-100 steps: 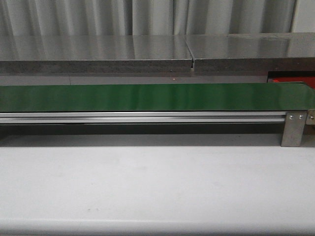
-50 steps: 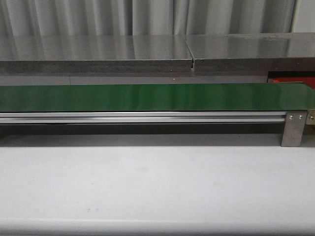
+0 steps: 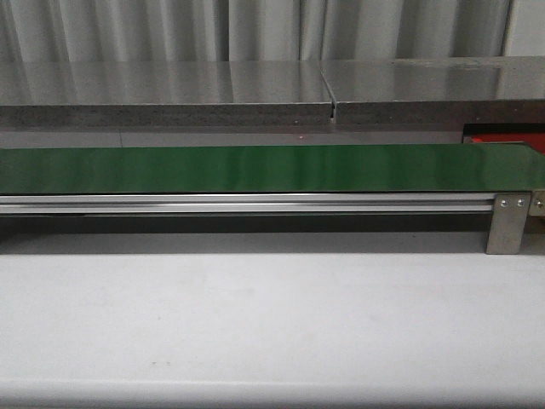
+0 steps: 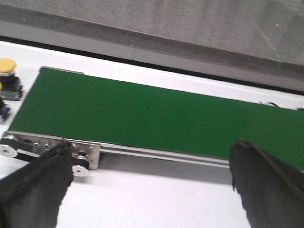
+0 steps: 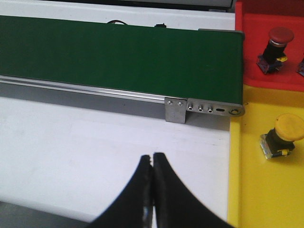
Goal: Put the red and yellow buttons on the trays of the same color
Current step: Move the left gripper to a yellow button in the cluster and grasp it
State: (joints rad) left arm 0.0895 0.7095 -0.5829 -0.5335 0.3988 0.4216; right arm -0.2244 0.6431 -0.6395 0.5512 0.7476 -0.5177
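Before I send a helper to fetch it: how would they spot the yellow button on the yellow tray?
Find the long green belt and follow it to its end with the metal bracket. Just past that end lies the yellow tray, next to the red tray. The yellow button stands on it: yellow mushroom cap on a dark base, whereas the neighbouring red button is red-capped.

Even, soft overhead light; pale vertical glare streaks the belt [image 3: 255, 168] in the front view, with a dark shadow under its rail [image 3: 247, 203]. The left wrist view is slightly blurred, its tool [image 4: 152, 190] fingers [image 4: 33, 187] fuzzy; the right wrist view is sharp and bright.
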